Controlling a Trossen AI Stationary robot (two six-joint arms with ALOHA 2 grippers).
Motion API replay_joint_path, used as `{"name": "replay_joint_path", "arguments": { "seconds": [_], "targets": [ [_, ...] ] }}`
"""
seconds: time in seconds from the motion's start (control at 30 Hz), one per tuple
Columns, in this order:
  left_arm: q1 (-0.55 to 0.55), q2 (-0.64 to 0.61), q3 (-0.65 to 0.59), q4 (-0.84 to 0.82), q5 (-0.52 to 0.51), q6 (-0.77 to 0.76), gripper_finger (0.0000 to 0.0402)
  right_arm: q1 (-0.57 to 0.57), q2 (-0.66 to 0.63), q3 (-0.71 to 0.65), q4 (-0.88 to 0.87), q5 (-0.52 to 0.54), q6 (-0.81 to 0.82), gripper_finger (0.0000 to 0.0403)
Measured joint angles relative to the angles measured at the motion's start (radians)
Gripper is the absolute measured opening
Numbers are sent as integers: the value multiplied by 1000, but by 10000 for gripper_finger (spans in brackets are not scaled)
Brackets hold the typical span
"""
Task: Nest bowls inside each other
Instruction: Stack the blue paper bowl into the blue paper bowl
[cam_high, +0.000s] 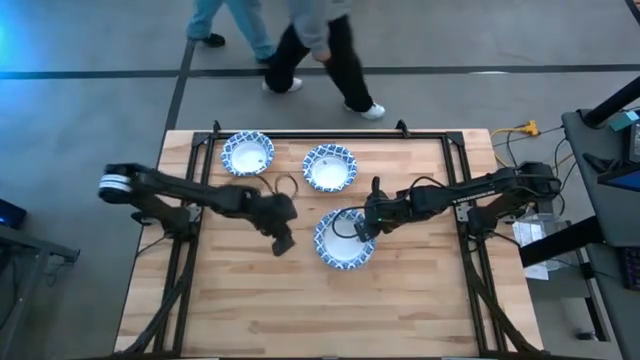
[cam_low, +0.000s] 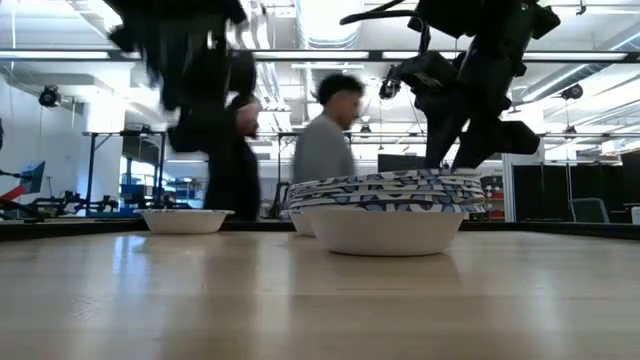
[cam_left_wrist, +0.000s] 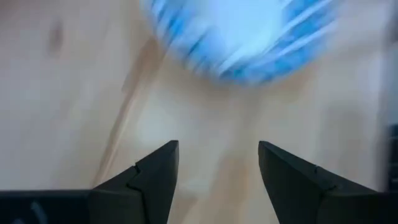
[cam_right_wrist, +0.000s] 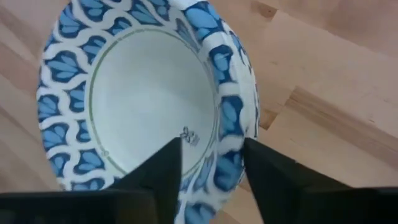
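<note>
Nearest me, the nested stack of bowls (cam_high: 345, 240) sits mid-surface (cam_high: 300, 310). My right hand (cam_high: 362, 230) straddles its rim, one finger inside and one outside, not clearly clamped. My left hand (cam_high: 283, 243) hovers just beside the stack, half open, empty. These look light, thin and slidey, so I'd pinch the rim. Two loose bowls (cam_high: 248, 153) (cam_high: 329, 167) wait farther back.

Overhead, table-level and two wrist views (all sharing the bowl stack (cam_high: 345, 240)).
</note>
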Motion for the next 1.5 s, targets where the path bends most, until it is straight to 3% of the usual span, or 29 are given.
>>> {"name": "replay_joint_path", "arguments": {
  "seconds": [0.13, 0.3, 0.53, 0.73, 0.93, 1.03, 1.17, 1.33, 1.5],
  "targets": [
    [0, -151, 53, -18, 0, 0, 205, -6, -47, 11, 2, 0, -18, 202],
    [0, -404, 87, 101, -39, 0, 205, -6, -136, 16, 2, 6, -52, 218],
    [-2, -679, 60, 183, -229, -49, 205, 13, -255, 14, -23, 105, -91, 219],
    [-1, -761, 47, 220, -455, -27, 205, 17, -279, 13, -27, 180, -141, 219],
    [-1, -754, 43, 222, -606, 32, 205, 16, -268, 13, -29, 237, -210, 219],
    [-1, -718, 32, 174, -610, 284, 205, 16, -268, 13, -37, 240, -254, 219],
    [-1, -622, 28, -58, -658, 568, 205, 16, -268, 12, -60, 264, -308, 219],
    [11, -431, -13, -247, -915, 631, 205, 11, -268, 12, -110, 272, -358, 219],
    [53, -236, -67, -237, -955, 625, 205, 7, -268, 12, -159, 335, -390, 219]
  ]
}}
